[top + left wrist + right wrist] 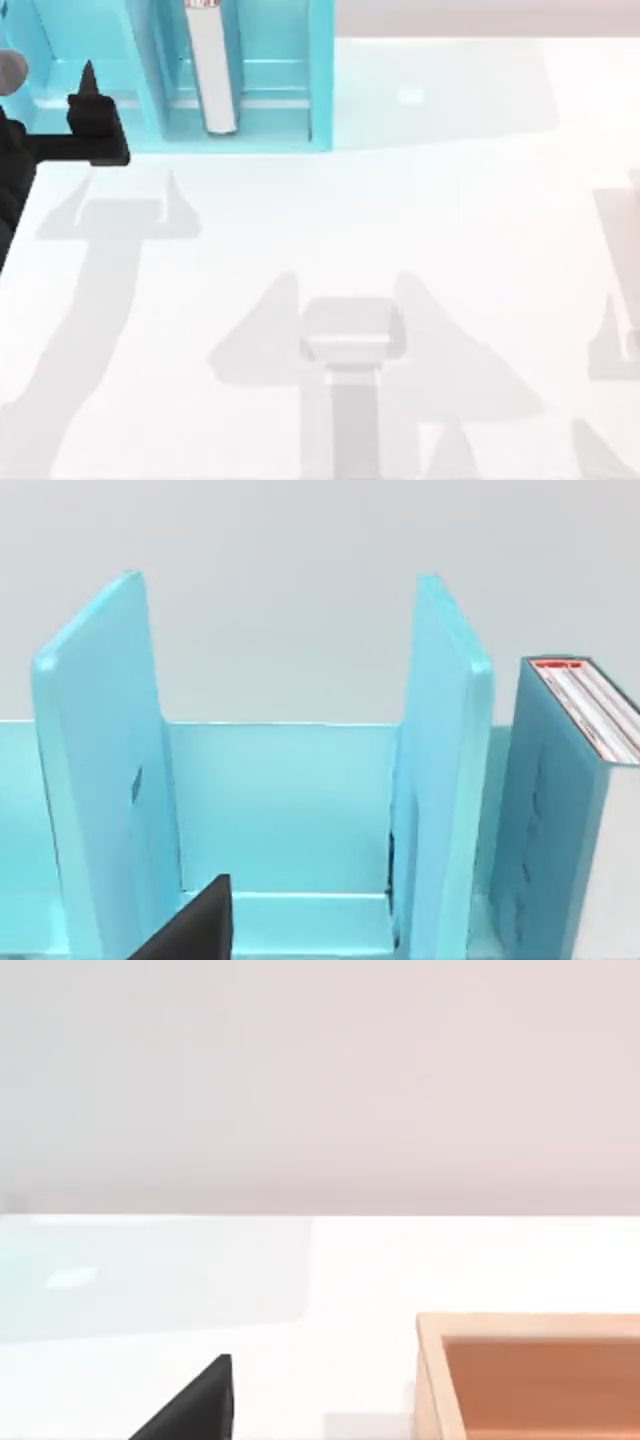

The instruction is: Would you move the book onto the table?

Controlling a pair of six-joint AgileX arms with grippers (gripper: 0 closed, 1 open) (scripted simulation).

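The book [211,70] stands upright in the right compartment of a teal shelf [270,130] at the back left of the table [430,230]. Its white page edges face up, with a red mark at the far end. In the left wrist view the book [560,820] stands beyond a divider [440,770]. My left gripper [93,108] hovers in front of the shelf's neighbouring compartment, left of the book and apart from it. It is open and holds nothing. One of its black fingers [195,925] shows. One finger [195,1405] of my right gripper shows above bare table, open.
In the right wrist view an open wooden box [525,1325] sits on the table ahead of my right gripper. The shelf's dividers [100,770] stand on either side of the compartment that my left gripper faces. Grey arm shadows [350,340] lie across the table's middle.
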